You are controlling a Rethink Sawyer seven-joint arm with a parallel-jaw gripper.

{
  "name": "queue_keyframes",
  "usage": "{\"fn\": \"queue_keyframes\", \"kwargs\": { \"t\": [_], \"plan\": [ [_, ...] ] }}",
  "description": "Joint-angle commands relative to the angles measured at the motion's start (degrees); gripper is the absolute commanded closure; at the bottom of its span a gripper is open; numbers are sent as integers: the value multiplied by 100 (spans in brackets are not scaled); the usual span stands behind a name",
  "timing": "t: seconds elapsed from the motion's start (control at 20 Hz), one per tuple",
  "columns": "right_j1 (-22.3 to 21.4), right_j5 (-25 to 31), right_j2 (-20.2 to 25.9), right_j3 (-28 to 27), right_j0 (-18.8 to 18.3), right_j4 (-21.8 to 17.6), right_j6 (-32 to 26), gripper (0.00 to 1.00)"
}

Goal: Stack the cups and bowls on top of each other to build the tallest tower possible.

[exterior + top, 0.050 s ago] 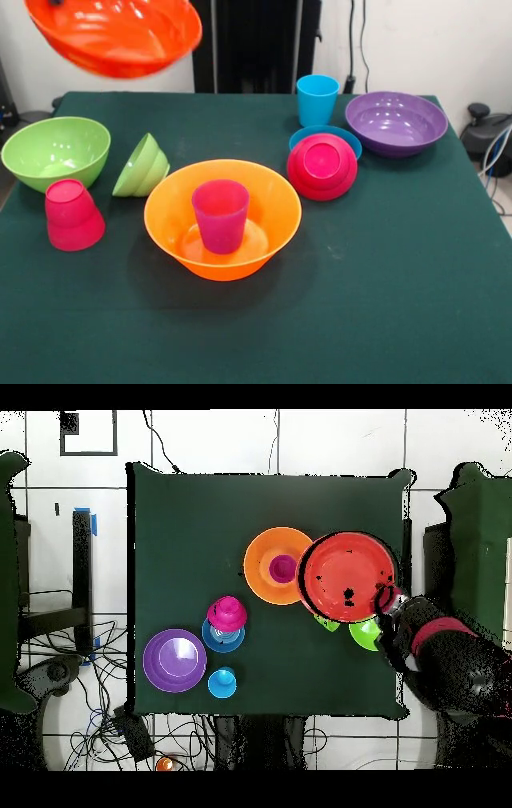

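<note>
Overhead, glossy round red-orange bowl (114, 34) hangs tilted.

Seven bowls (222, 218), perhaps; three cups (221, 214); one table (384, 304)

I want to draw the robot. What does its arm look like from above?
From above, the arm is chunky and rounded, mostly black with a red band near its hand. The hand looks small and dark; finer details are unclear.

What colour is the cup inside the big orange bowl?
Purple-magenta cup; clearest in the front view.
</note>
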Motion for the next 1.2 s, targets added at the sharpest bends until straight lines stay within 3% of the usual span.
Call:
{"fn": "queue_keyframes", "kwargs": {
  "t": [0.05,0.2,0.45,0.65,0.7,0.85,1.2],
  "plan": [
    [236,485,2549,-455,-605,606,-1374,100],
    [653,-84,2781,-754,-630,384,-1262,100],
    [1073,172,2565,-1281,-490,42,-1519,100],
    [1523,451,1829,-1781,86,-436,-1777,100],
    [1652,712,1475,-1868,352,-448,-1645,100],
    [1854,705,849,-1944,796,-802,-1275,100],
    [2476,567,447,-2339,1114,-1172,-1242,100]
  ]
}}
